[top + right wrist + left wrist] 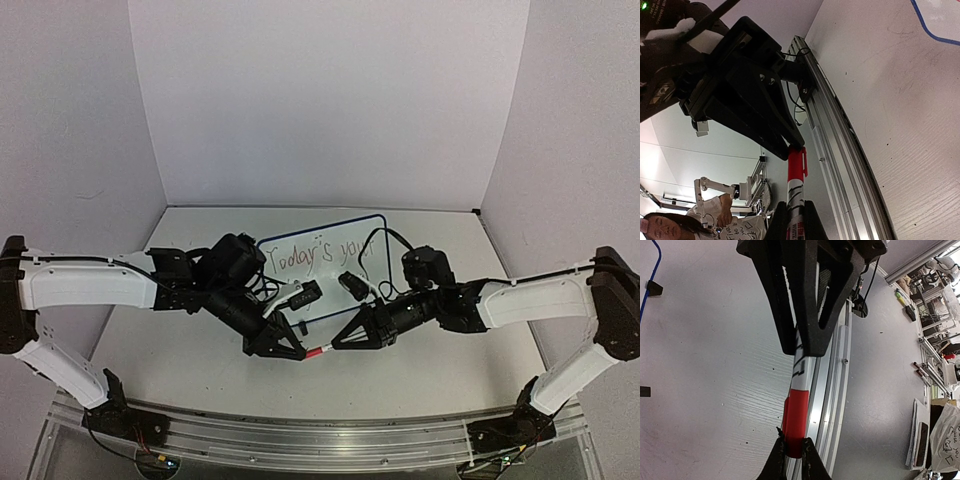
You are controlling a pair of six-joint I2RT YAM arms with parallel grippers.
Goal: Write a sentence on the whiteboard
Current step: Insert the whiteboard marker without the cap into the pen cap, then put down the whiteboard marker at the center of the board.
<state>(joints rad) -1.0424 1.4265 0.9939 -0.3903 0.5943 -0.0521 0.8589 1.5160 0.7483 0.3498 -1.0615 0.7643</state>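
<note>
Gripping one red-and-white marker (318, 351) from opposite ends, left jaws and right jaws are both clamped on it. The whiteboard (372, 226) lies on the surface (180, 350) just behind them, and the sentence (320, 255) reads "Today's your".

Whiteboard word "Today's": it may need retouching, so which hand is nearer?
Left. The left hand is in front of "Today's"; the right hand is farther right, in front of "your". Both grip the marker.
</note>
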